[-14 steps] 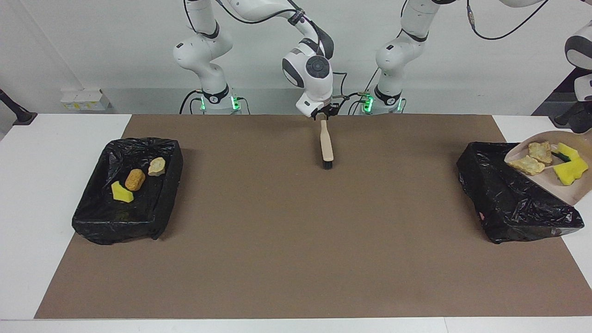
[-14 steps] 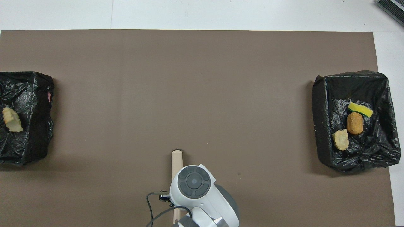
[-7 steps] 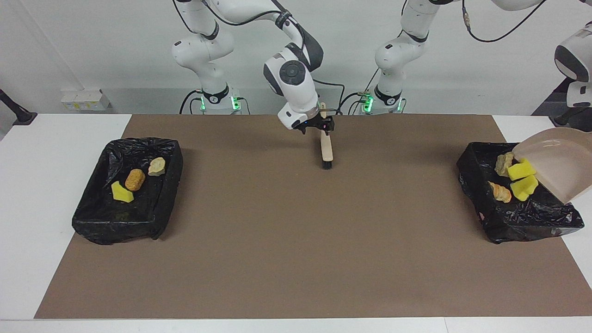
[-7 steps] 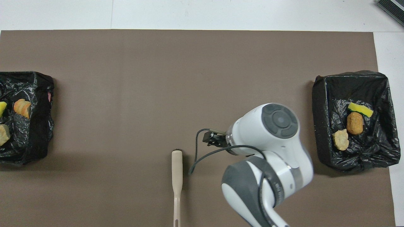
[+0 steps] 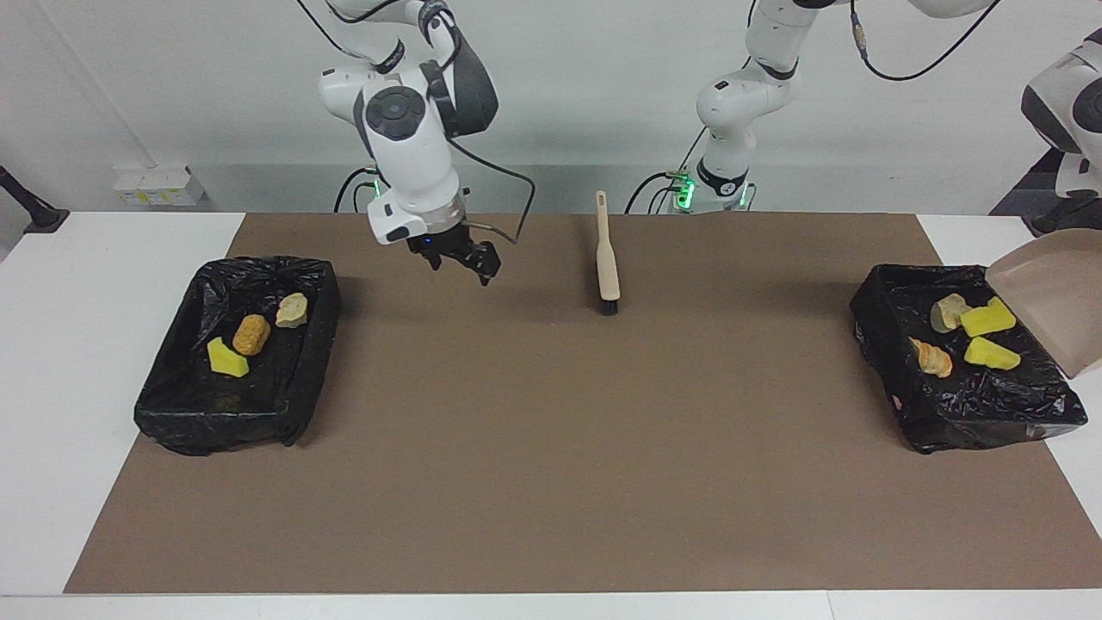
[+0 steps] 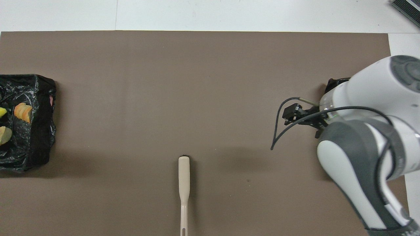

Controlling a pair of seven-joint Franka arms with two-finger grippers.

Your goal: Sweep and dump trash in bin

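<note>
All 7 scraps of trash now lie in the 2 black-lined bins, so we judge the dumping is as good as done and the risks are in clearing away.

At the right edge of the facing frame, the dustpan (image 5: 1052, 301) hangs tilted with its lip over the bin (image 5: 1016, 413). It looks empty. 4 scraps (image 5: 987, 319) lie on the liner just under that lip. The left tool (image 5: 1068, 222) is just outside the frame edge and is closed on the dustpan's handle, which is cut off from view. If the pan is drawn back low, its lip could snag the loose liner. That could drag the light bin or flick a sponge chunk over the rim onto the counter (image 5: 52, 344).

In the upper left of the facing frame, the right tool (image 5: 461, 263) is in the air over the brown mat (image 5: 551, 482). Its fingers are apart and hold nothing. It sits between the brush (image 5: 608, 269) and the other bin (image 5: 172, 422), which holds 3 scraps (image 5: 251, 334). Its cable loops out at the side. A swing toward that bin could catch the cable or a finger on the crinkled liner.

The brush lies free near the top centre of the frame. A careless pass by either arm could knock it.
</note>
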